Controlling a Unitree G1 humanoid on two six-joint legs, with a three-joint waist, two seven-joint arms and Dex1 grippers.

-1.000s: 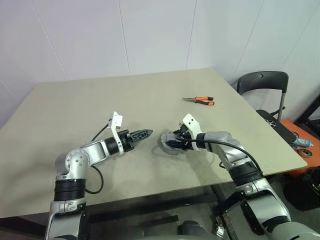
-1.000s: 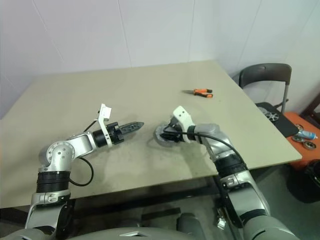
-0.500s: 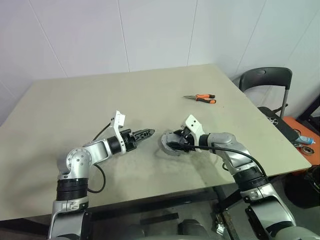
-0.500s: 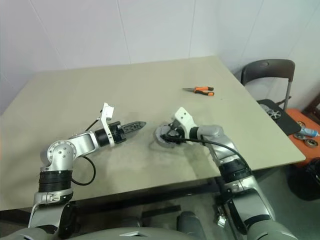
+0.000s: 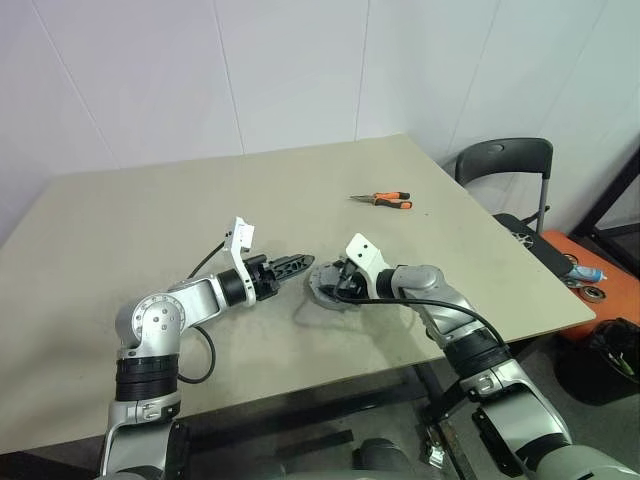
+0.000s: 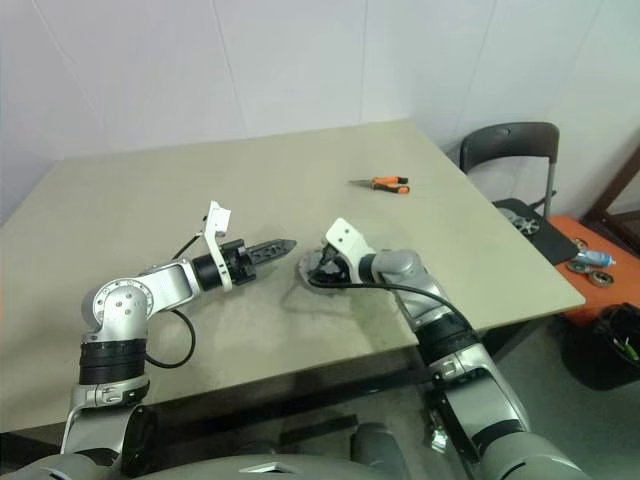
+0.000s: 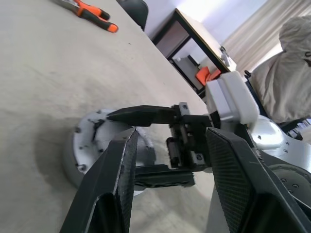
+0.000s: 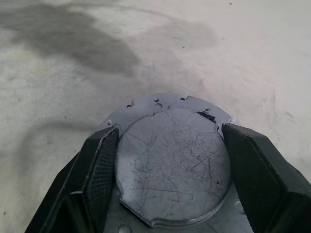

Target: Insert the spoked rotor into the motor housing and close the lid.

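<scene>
On a beige tabletop [image 5: 150, 220], the robot's right gripper [image 5: 338, 290] reaches in low over a round grey metal motor housing [image 8: 172, 160] that sits near the middle of the surface, towards the near edge. The housing's scratched flat face is up, above a flange dotted with small holes. The right gripper's black fingers [image 8: 97, 165] are spread wide and pressed against opposite sides of the raised round part, grasping it. The left gripper [image 5: 300, 264] points in from the other side, roughly level, its tip just beside the housing's rim; whether it touches cannot be told. Its own fingers [image 7: 121, 165] stand apart with nothing between them. A pair of orange-handled pliers [image 5: 382, 200] lies well apart, farther back on the tabletop. A black chair [image 5: 500, 165] stands beyond the tabletop's right edge.
</scene>
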